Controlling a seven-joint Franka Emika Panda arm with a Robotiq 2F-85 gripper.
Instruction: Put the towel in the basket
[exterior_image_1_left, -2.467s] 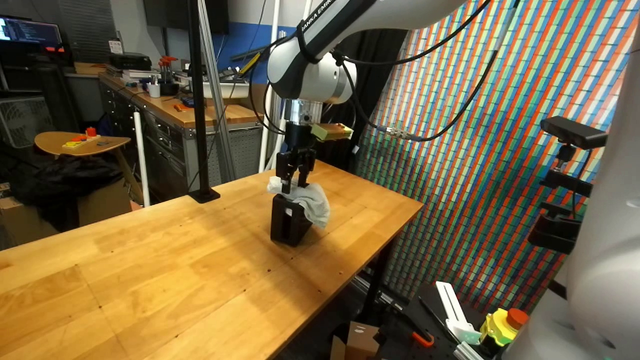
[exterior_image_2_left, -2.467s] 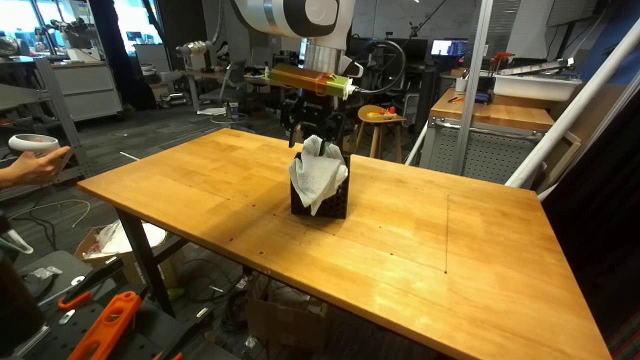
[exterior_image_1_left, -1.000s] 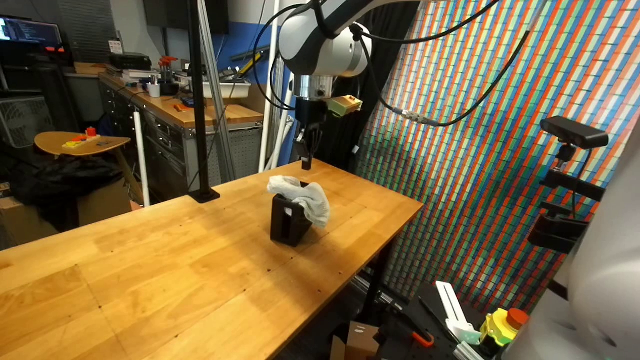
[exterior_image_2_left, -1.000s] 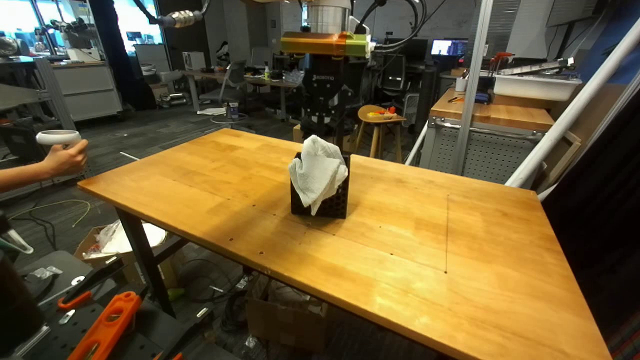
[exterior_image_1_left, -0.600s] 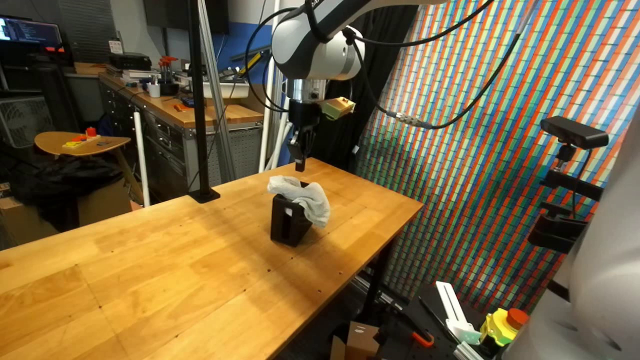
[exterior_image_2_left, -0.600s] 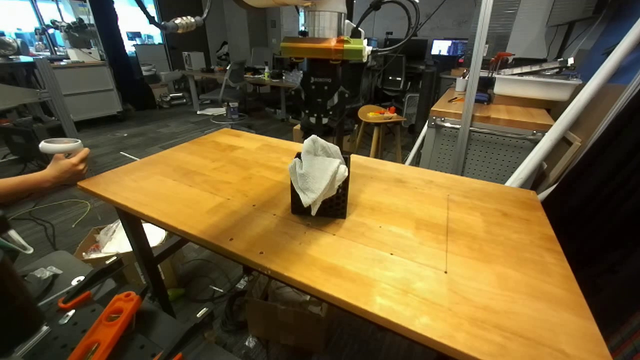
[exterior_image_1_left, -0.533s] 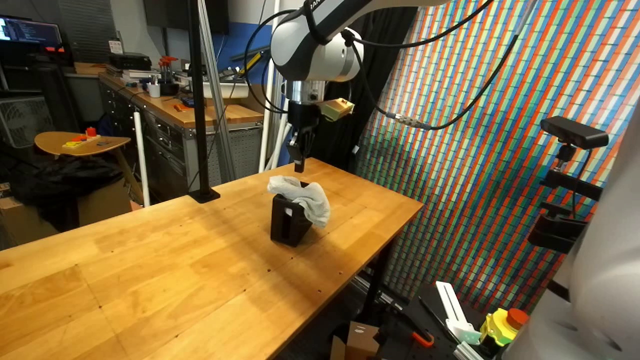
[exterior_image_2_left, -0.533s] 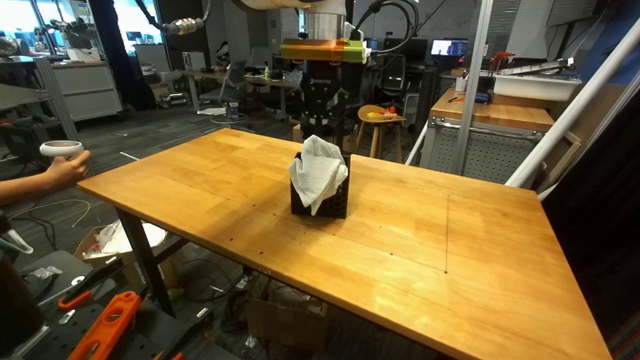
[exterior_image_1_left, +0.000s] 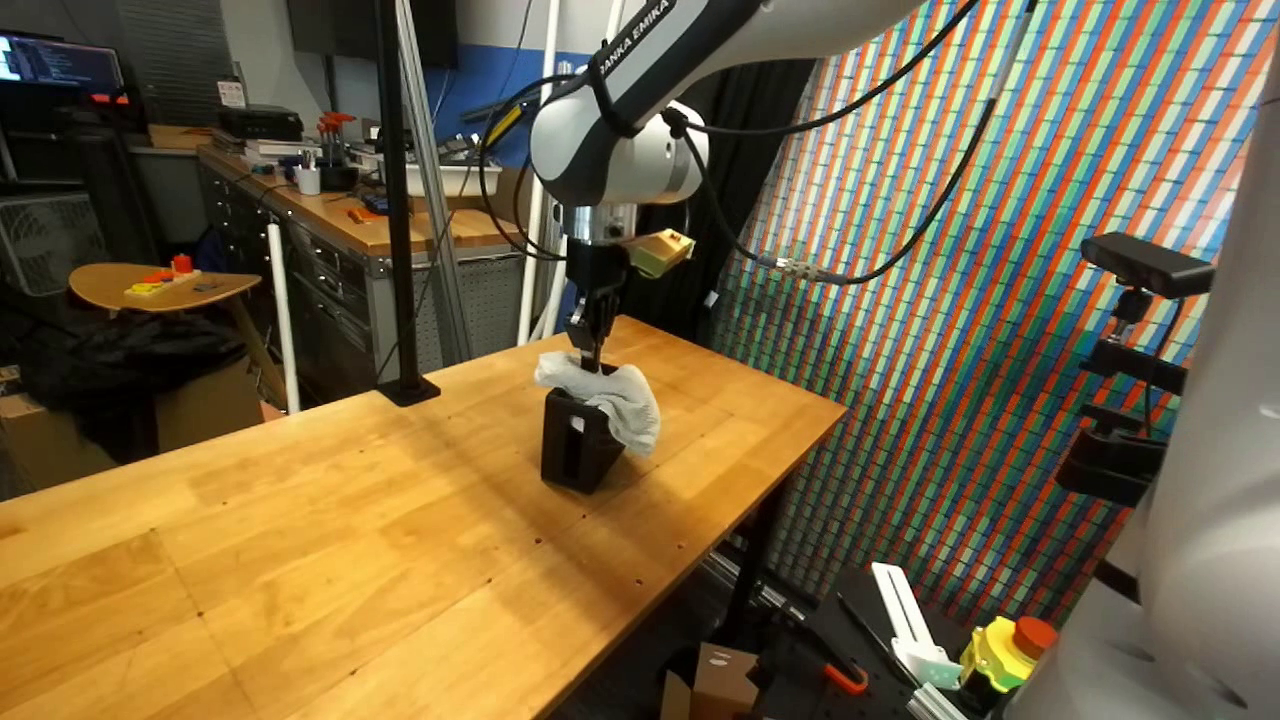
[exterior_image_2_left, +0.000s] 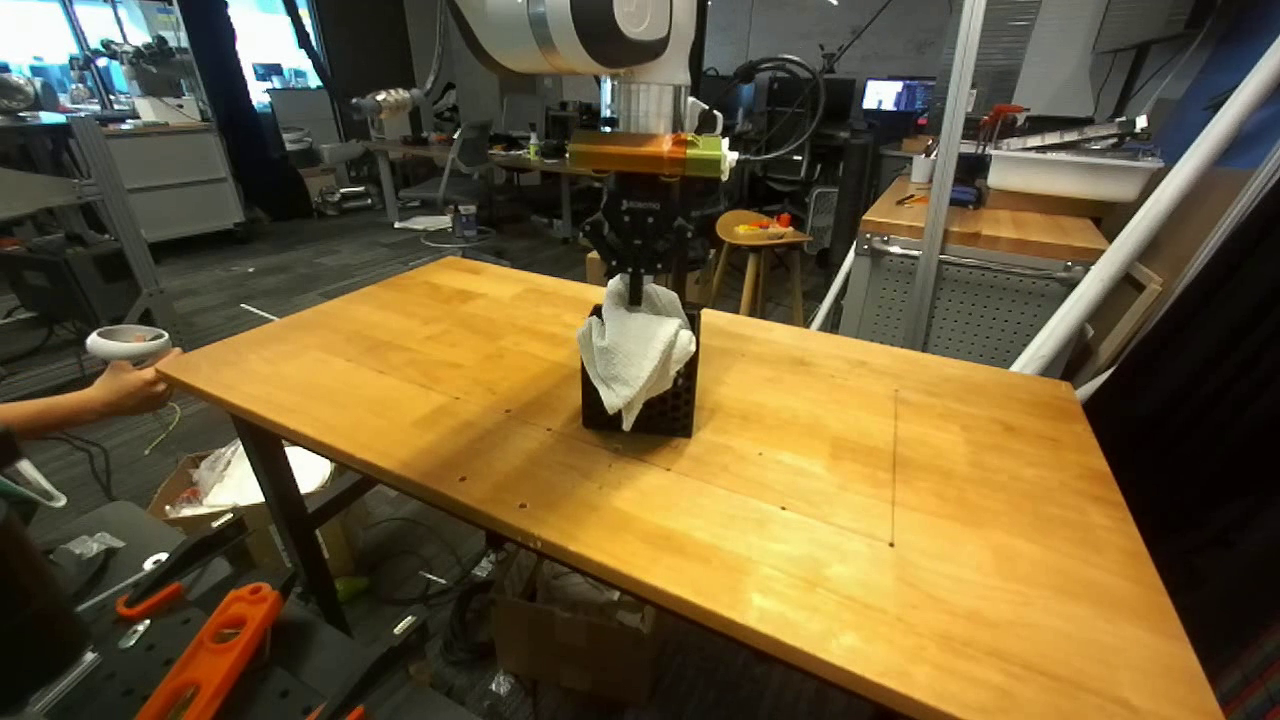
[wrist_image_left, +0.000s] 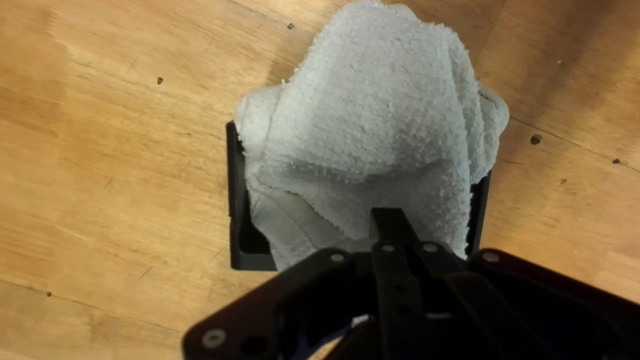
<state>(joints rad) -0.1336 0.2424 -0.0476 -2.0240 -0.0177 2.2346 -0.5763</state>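
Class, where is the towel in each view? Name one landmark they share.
In an exterior view: towel, just below and left of centre.
In an exterior view: towel, at centre.
In the wrist view: towel, upper middle.
Shared landmark: black basket, partly under the towel.

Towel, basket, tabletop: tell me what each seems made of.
Towel: soft terry cloth, probably cotton; fuzzy, looped nap.
Basket: likely matte black plastic; smooth rim, perforated side.
Tabletop: wood, apparently varnished; grain, joined boards and soft highlights show.
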